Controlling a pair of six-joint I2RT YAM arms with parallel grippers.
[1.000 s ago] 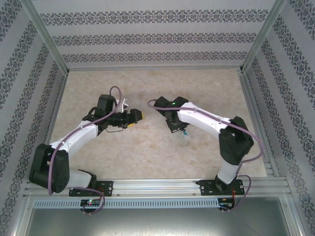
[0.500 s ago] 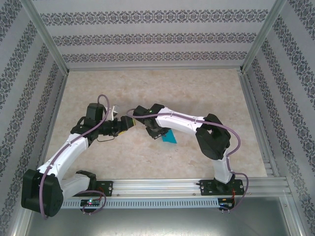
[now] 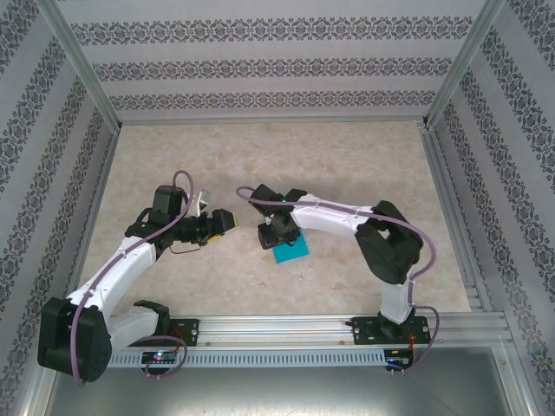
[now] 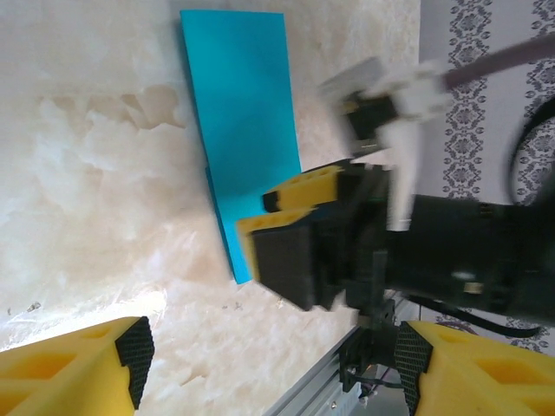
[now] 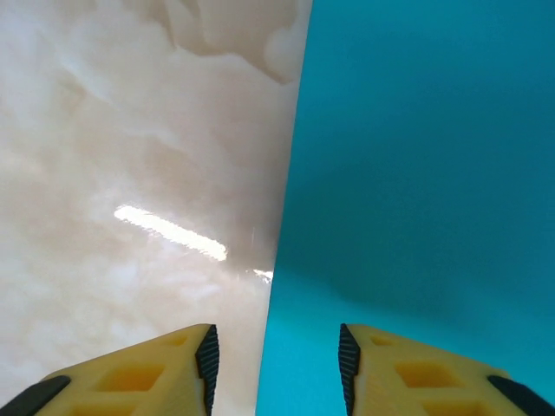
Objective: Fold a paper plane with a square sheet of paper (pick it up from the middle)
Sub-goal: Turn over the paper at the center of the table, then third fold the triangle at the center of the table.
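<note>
The teal-blue sheet of paper (image 3: 292, 252) lies flat on the beige table near its middle. In the left wrist view the paper (image 4: 243, 121) looks like a narrow rectangle, with a second layer's edge showing at its lower left. My right gripper (image 3: 270, 234) hovers low over the paper's left edge. Its jaws (image 5: 277, 364) stand apart, with that edge of the paper (image 5: 425, 173) running between them and nothing gripped. My left gripper (image 3: 224, 219) is open just left of it, facing the right gripper (image 4: 258, 215). The paper plane is out of view.
An aluminium rail (image 3: 277, 329) runs along the near edge, also seen as the rail (image 4: 321, 381) in the left wrist view. Patterned walls (image 3: 260, 69) with metal posts close in the table on three sides. Bare table (image 3: 260, 156) stretches behind both grippers.
My right arm swung left and down, bringing the teal paper onto the table, and its jaws opened off it. My left arm drew back to the left.
</note>
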